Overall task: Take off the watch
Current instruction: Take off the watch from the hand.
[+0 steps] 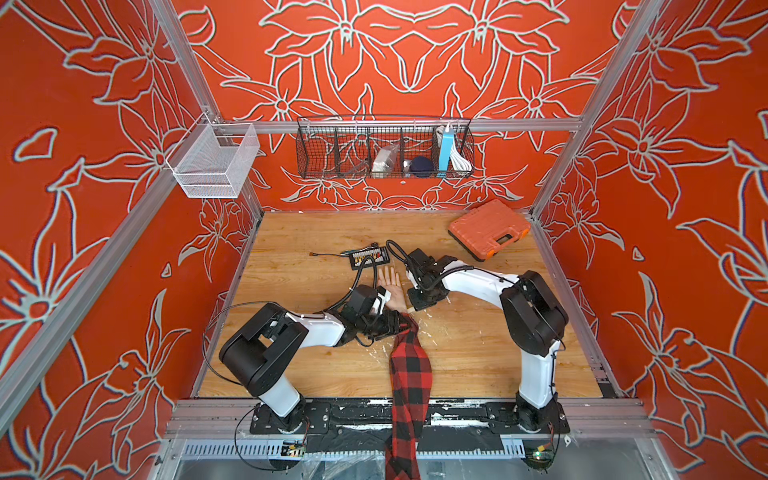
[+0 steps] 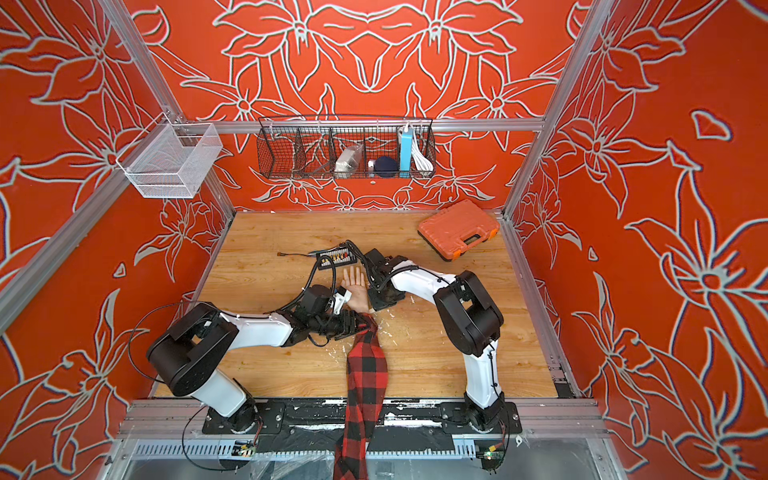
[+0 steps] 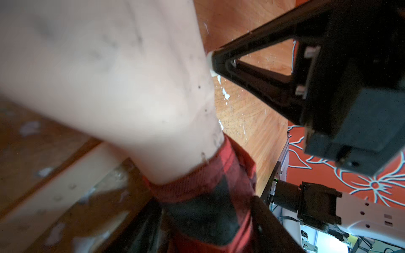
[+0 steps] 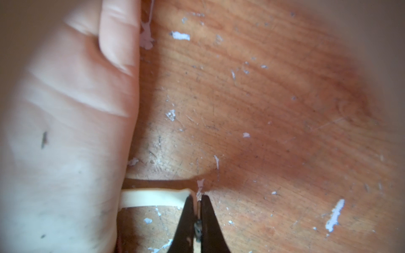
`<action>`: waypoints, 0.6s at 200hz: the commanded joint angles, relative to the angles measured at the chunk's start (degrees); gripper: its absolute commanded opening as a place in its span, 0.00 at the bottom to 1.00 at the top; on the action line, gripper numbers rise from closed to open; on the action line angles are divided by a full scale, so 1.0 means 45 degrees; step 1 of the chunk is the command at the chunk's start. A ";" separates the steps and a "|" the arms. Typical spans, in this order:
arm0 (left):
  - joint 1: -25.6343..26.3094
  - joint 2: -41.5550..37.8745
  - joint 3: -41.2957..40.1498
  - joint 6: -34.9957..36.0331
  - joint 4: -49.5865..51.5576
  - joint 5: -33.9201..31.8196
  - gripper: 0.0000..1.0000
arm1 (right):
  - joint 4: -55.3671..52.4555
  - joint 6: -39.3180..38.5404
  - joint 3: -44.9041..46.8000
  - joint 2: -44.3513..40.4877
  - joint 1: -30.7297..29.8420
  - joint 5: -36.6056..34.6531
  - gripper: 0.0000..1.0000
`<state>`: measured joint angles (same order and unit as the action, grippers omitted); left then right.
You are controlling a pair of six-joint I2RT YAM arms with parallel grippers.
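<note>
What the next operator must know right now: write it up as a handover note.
Right gripper: shut on the free end of the watch strap, beside the wrist.
Left gripper: jaws apart at the plaid sleeve cuff; whether they press it, I cannot tell.
Watch: on the palm-up hand lying on the table; only the cream strap shows, the case is hidden.
Done: strap end drawn out sideways.
To do: free the strap from the wrist and draw the watch off.
</note>
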<state>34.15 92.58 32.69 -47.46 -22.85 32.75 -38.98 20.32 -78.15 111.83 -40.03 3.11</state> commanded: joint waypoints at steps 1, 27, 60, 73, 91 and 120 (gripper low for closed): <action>0.0053 0.0373 0.0290 -0.0462 -0.0739 -0.0227 0.65 | -0.0107 0.0231 -0.0212 -0.0122 -0.0048 0.0026 0.03; 0.0047 0.0703 0.0522 -0.0639 -0.0979 -0.0247 0.63 | -0.0107 0.0231 -0.0143 -0.0151 -0.0045 0.0038 0.03; 0.0057 0.0747 0.0556 -0.0541 -0.1057 -0.0306 0.50 | -0.0087 0.0217 -0.0101 -0.0164 -0.0049 -0.0008 0.02; 0.0052 0.0632 0.0603 -0.0398 -0.0829 -0.0325 0.45 | -0.0087 0.0188 -0.0114 -0.0164 -0.0030 -0.0030 0.02; 0.0048 0.0327 0.0640 -0.0227 -0.0508 -0.0416 0.41 | -0.0144 0.0136 -0.0163 -0.0188 -0.0012 -0.0182 0.02; 0.0063 -0.0335 0.0661 0.0034 0.0156 -0.0690 0.40 | -0.0297 -0.0002 -0.0124 -0.0453 0.0154 -0.0562 0.01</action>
<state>34.20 94.70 34.41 -49.30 -23.97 31.22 -39.00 20.29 -78.15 111.77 -39.97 2.92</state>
